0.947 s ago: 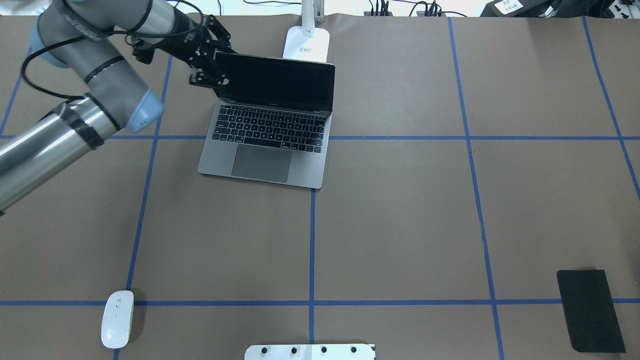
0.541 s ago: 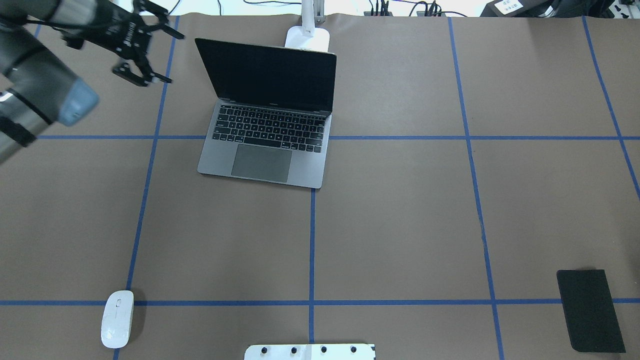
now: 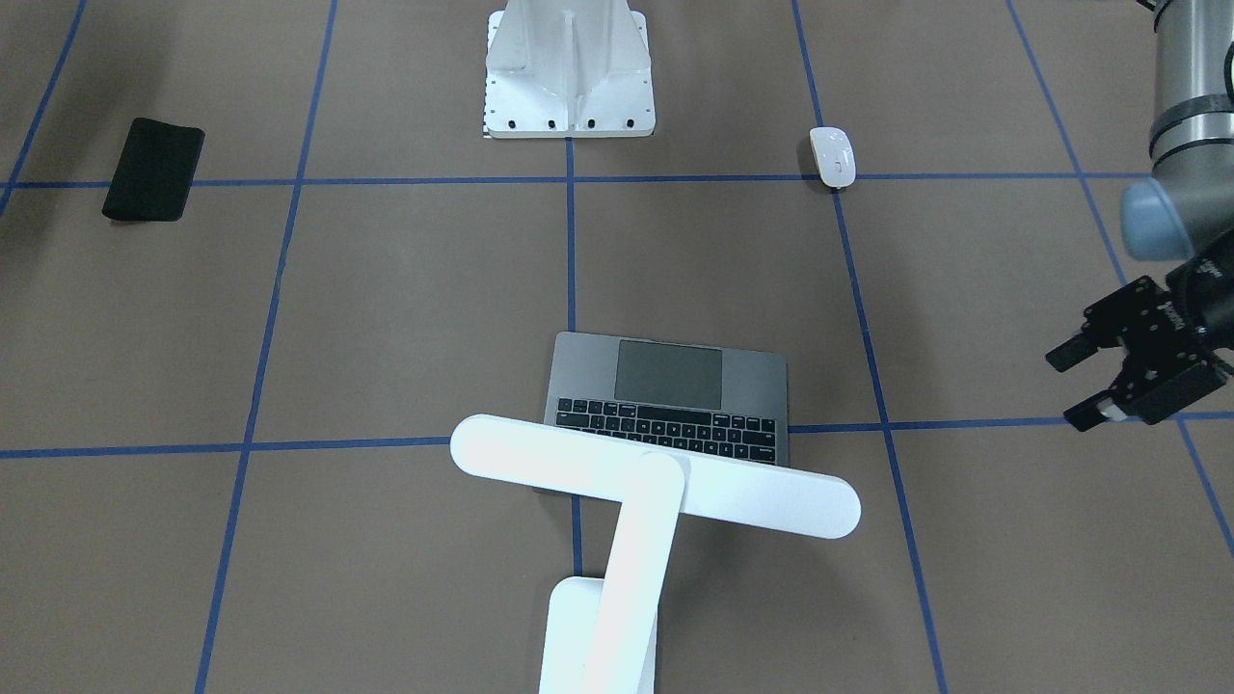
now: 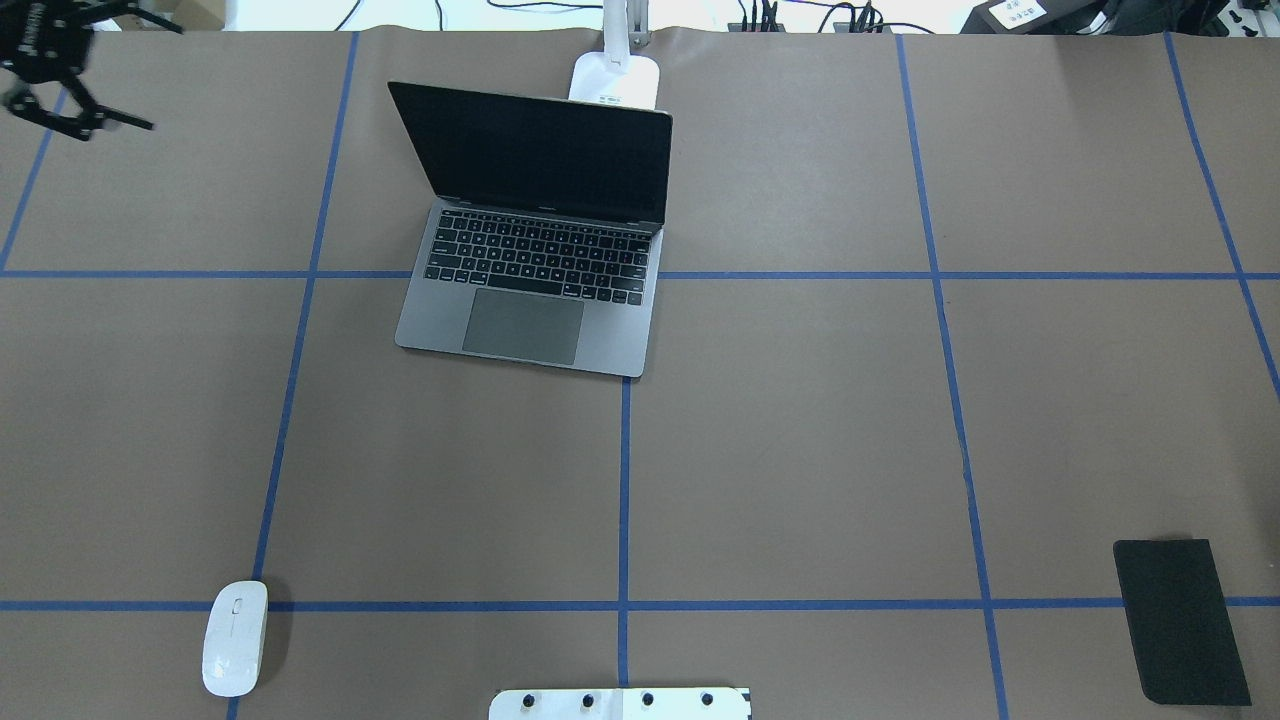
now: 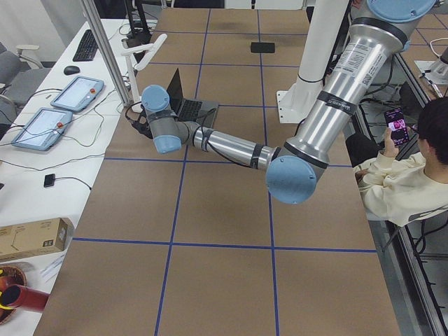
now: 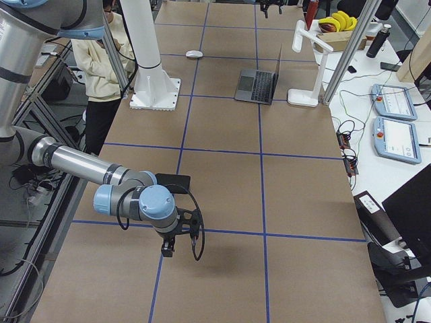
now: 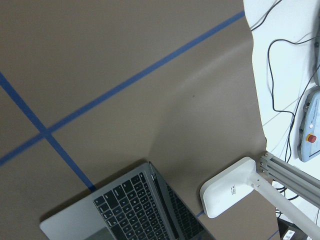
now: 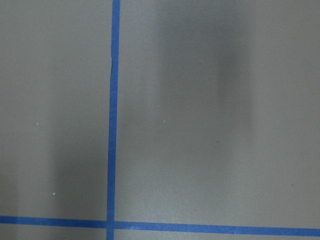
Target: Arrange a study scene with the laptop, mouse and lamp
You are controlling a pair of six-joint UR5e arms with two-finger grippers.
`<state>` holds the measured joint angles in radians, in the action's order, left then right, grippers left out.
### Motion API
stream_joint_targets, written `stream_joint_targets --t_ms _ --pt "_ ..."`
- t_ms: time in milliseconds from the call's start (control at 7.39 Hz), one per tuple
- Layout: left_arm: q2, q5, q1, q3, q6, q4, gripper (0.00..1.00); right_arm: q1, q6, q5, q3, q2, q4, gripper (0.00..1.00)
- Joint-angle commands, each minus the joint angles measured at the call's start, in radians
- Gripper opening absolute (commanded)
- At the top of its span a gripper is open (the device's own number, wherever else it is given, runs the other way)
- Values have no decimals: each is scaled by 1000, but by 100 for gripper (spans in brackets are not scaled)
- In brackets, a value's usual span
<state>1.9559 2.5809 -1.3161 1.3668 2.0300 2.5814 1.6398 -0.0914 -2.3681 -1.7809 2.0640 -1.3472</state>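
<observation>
The grey laptop (image 4: 540,240) stands open at the table's far middle, its dark screen upright; it also shows as the laptop (image 3: 675,395) from across the table. Right behind it is the white lamp (image 3: 656,474), whose bar head stands above its base, with the lamp's base (image 4: 615,80) at the table's far edge. Far off at the near left lies the white mouse (image 4: 235,637). My left gripper (image 4: 160,78) hovers open and empty at the far left corner, well clear of the laptop. My right gripper (image 6: 168,250) shows only in the exterior right view; it is open and empty.
A flat black mouse pad (image 4: 1180,620) lies at the near right. The white bolted pedestal (image 3: 569,67) stands at the robot's side of the table. A seated person (image 5: 413,175) is beside the table. Blue tape lines cross the brown tabletop.
My left gripper let go of the laptop screen's left edge and drew away to the far left corner. The lid now stands further back. The mouse has not moved.
</observation>
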Motion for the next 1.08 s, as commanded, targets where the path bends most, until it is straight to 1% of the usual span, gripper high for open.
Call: stream_joint_targets --t_ms 0,135,270,406,541,676,811,947 --pt "-130 30 -71 -11 -434 -6 100 0 -8 22 64 -66 0 100" --pt "-220 18 -83 -12 -690 -42 100 0 -8 21 95 -74 0 100" --pt "-291 -20 -106 -21 -958 -94 100 0 -7 17 127 -79 0 100" --pt "-336 -133 -165 -22 -1175 -156 100 0 -1 18 136 -85 -1 100" --pt "-363 -225 -176 -26 -1315 -180 100 0 2 18 143 -93 0 100" --pt "-365 -281 -181 -50 -1434 -185 100 0 4 7 143 -93 -1 100" --pt "-365 -288 -193 -90 -1620 -243 100 -3 4 -72 138 -93 -4 100" --pt "-367 -280 -210 -94 -1740 -307 100 -15 -10 -238 144 -94 -7 100"
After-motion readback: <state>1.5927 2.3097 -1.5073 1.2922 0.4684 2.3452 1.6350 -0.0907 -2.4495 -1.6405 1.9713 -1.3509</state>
